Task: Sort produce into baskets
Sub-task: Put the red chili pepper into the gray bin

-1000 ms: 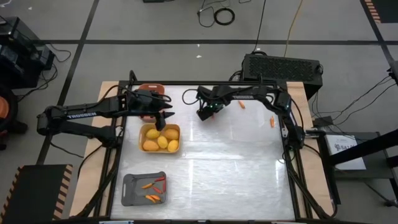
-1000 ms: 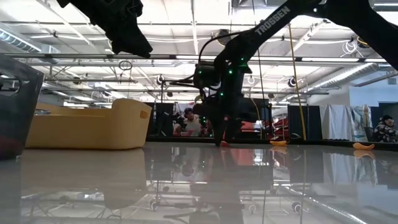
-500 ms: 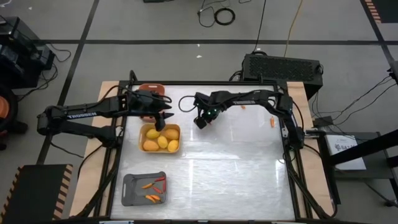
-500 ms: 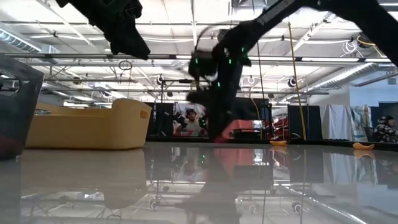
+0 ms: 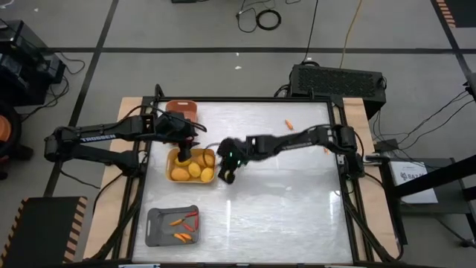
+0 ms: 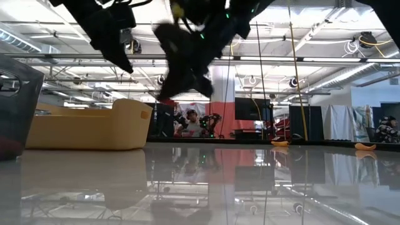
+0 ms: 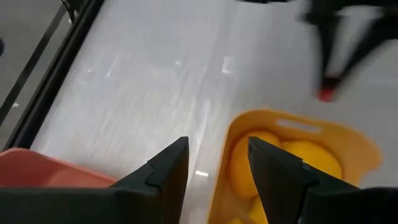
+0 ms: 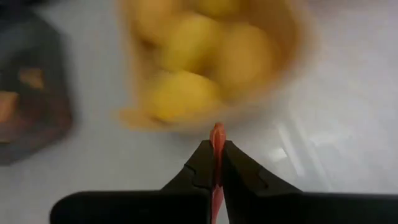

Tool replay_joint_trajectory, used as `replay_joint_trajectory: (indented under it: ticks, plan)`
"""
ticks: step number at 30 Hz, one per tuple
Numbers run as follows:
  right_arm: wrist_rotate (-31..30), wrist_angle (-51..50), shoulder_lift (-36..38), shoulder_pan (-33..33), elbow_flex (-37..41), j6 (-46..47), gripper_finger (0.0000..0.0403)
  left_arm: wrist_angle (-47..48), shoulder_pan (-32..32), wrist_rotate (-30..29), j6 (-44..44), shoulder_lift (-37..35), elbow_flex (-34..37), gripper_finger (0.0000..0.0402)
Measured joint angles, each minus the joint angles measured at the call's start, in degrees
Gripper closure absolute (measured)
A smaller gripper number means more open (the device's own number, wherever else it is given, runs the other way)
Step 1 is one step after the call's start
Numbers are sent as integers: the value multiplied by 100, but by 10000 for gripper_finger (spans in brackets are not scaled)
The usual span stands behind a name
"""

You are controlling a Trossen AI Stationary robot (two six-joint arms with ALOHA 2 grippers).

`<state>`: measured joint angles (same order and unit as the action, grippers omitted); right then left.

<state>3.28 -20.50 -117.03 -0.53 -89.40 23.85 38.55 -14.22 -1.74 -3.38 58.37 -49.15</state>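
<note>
My right gripper (image 5: 227,173) hangs just right of the yellow basket (image 5: 192,165), shut on a thin red stick (image 8: 216,132). The yellow basket holds several yellow-orange fruits (image 5: 195,170). My left gripper (image 7: 217,142) is open and empty above that basket's far rim, tipped downward. The salmon-orange basket (image 5: 182,109) stands at the far left. The grey basket (image 5: 172,225) at the near left holds orange and red sticks (image 5: 183,220). Two orange pieces (image 5: 288,125) (image 5: 325,146) lie on the table at the far right. My right gripper pinches the red stick between its two fingers, with the stick's end (image 8: 216,130) poking out past the fingertips. The fingers slant downward and lie along the stick. The stick is lifted clear of the table.
The white tabletop (image 5: 282,201) stretches from the baskets to the right and near edges. A black frame (image 5: 346,193) borders the table. In the low view the yellow basket (image 6: 87,125) stands on the left, with the room behind it.
My right gripper has risen from the far middle of the table with the red stick and swung toward the near-left, rolling as it went, to beside the yellow basket. My left gripper has tipped downward over the yellow basket's far rim.
</note>
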Motion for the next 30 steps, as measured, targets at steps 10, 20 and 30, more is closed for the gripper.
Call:
replay_joint_trajectory:
  ticks: [10, 20, 30]
  plan:
    - [-448, 1847, -432, 535, -9, 56, 395, 154, -7, -1, -583, 8, 0, 228]
    - [-278, 4347, -1242, 849, -7, 144, 395, 167, 11, 28, -599, 109, 0, 228]
    - [259, 4929, -1369, 1209, -7, -796, 394, 146, 11, 81, -573, 227, 0, 228]
